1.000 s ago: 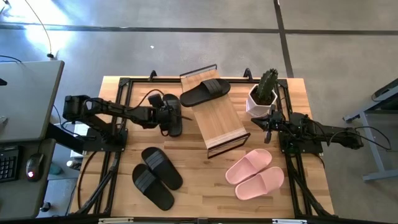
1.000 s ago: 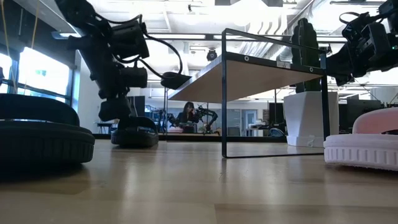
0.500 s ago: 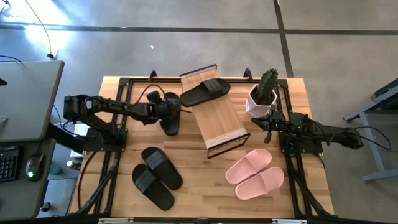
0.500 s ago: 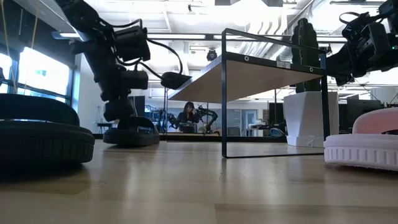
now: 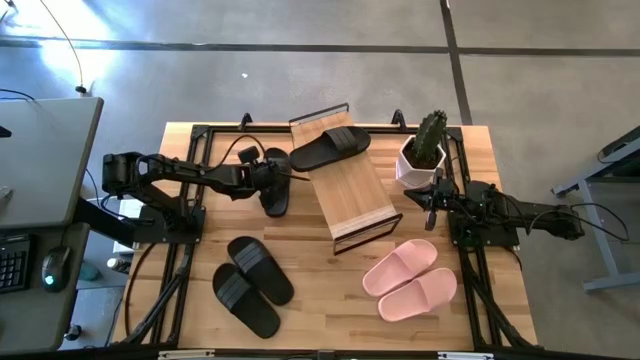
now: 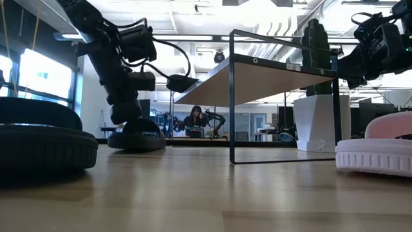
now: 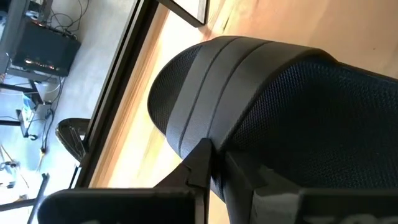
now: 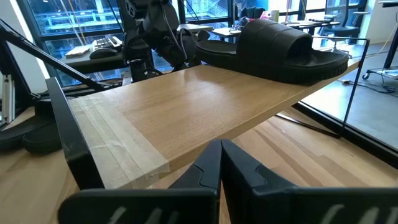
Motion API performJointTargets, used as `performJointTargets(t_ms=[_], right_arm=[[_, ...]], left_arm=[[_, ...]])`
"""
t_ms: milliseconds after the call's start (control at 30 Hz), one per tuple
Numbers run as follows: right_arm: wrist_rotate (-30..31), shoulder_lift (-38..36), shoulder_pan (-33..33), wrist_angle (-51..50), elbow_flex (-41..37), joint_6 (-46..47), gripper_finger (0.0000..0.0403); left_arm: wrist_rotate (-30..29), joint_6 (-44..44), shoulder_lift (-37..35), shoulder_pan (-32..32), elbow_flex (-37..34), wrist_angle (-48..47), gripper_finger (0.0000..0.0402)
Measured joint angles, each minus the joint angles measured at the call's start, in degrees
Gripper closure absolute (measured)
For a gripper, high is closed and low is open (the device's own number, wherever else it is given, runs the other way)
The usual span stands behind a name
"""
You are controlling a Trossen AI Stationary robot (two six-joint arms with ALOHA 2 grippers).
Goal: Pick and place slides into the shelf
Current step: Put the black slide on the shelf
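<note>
Slippage is the main risk at the left gripper: its fingers have pinched nearly together on the strap of a black slide lying on the worktop just left of the shelf, and the bite looks shallow, near the strap's edge, so a lift could let the sandal twist or drop. Its matte black strap is ribbed, with a mesh-textured band beside the fingers. Nearer the front edge lies a second black pair. On the shelf's slanted top board, another black slide already rests; a careless approach could knock it off. Further right sits the pink pair, below the right gripper, which waits with fingers closed and empty.
</note>
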Motion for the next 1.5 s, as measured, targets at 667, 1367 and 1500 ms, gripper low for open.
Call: performJointTargets(t_ms=[667, 1367, 1500], right_arm=[[-0.9, 0.0, 0.0, -0.1, 0.0, 0.5, 0.0402], [-0.9, 0.1, 0.0, -0.1, 0.0, 0.5, 0.0402], [-0.9, 0.1, 0.0, -0.1, 0.0, 0.5, 0.0402]], left_arm=[[-0.8, -4.1, -12.2, -12.5, 0.0, -8.6, 0.0399], [0.9, 0.4, -36.2, -34.1, 0.0, -6.4, 0.0401], [2.9, 12.2, -36.1, -36.5, 0.0, 5.8, 0.0401]])
